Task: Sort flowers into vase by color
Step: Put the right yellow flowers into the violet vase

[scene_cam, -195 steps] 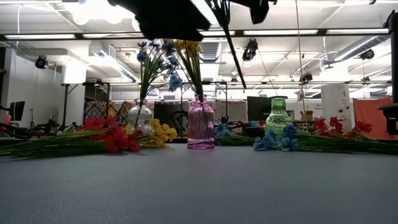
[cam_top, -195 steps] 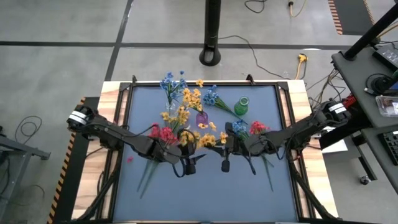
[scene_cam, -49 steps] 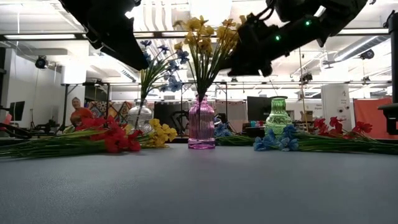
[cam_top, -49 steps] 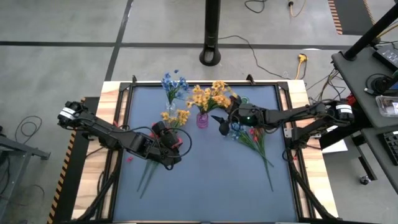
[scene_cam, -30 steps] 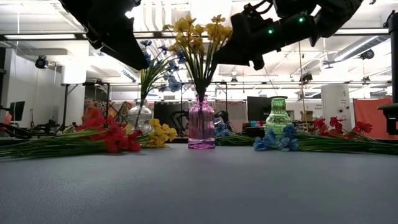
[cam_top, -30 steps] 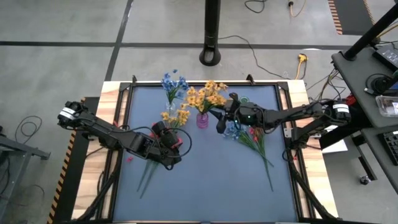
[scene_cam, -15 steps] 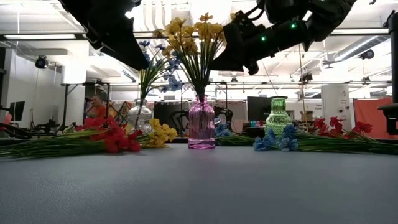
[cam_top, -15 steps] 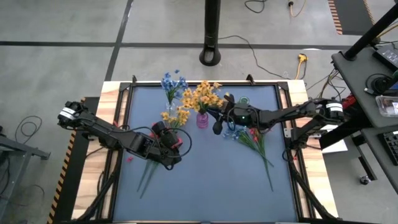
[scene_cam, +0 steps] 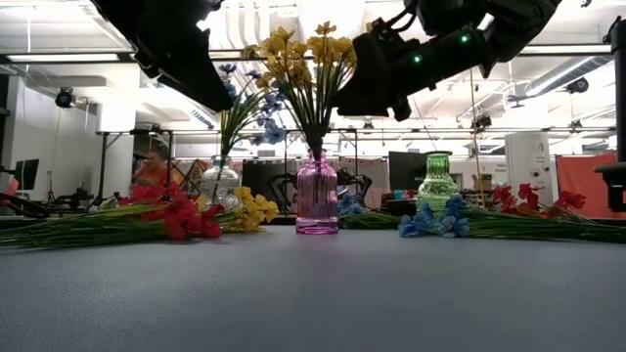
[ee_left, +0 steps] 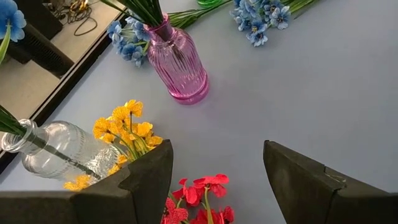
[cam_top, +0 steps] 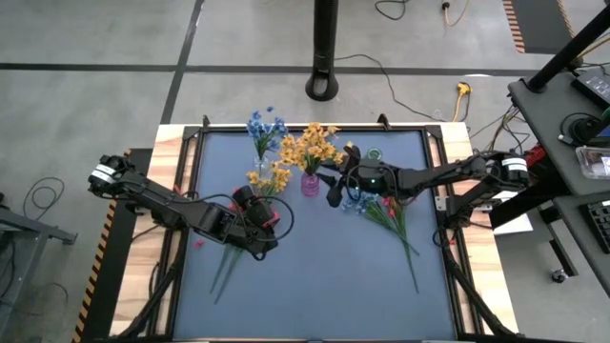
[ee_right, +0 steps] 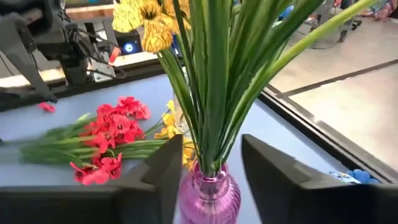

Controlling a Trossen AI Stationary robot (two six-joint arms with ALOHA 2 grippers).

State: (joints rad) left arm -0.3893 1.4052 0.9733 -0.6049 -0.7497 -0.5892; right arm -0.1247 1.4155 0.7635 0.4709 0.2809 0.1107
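Yellow flowers (scene_cam: 298,59) stand upright in pink vase (scene_cam: 316,194); right end effector (ee_right: 208,165) spread.

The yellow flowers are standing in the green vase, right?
Not quite. The yellow flowers are standing in the pink vase; the green vase holds none. The low view shows it.

Both arms are dark, nearly black, built of slim tubular links joined by chunkier rounded joints, and each carries a white-banded collar near its base, the left arm (cam_top: 162,198) at about nine o'clock of the table and the right arm (cam_top: 448,175) at about three o'clock. A small green light glows on the right arm's wrist housing (cam_top: 370,177). The left gripper (ee_left: 214,180) has broad, flat, matte black fingers (ee_left: 305,183) with angular bevelled edges.
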